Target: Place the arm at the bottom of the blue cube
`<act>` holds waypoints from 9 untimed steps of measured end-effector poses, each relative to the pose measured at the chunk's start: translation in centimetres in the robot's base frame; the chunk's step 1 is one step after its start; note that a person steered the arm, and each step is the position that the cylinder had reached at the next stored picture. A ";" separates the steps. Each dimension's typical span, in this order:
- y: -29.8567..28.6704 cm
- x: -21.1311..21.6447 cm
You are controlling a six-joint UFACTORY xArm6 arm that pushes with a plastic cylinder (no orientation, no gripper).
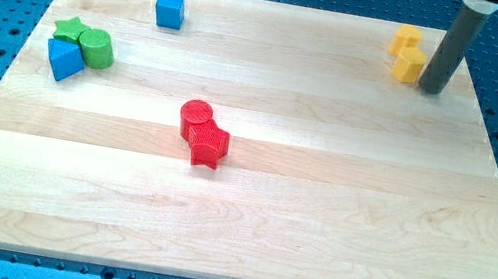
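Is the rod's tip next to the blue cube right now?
No, my tip is beside the yellow blocks at the view's top right, far from the blue cube.

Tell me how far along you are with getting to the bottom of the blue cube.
Nothing looks done yet. My tip sits at the view's top right, right beside the yellow blocks. The blue cube stands far off toward the view's top left, untouched. Left to do: cross the board leftward and stop just below the cube, well above the red blocks.
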State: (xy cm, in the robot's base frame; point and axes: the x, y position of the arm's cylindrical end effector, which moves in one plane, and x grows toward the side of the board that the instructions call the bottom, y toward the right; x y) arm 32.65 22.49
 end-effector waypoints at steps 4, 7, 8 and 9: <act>-13.5 -3.5; -12.2 -4.4; -11.7 -4.4; -11.0 -4.4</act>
State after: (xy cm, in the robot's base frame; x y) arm 28.25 11.46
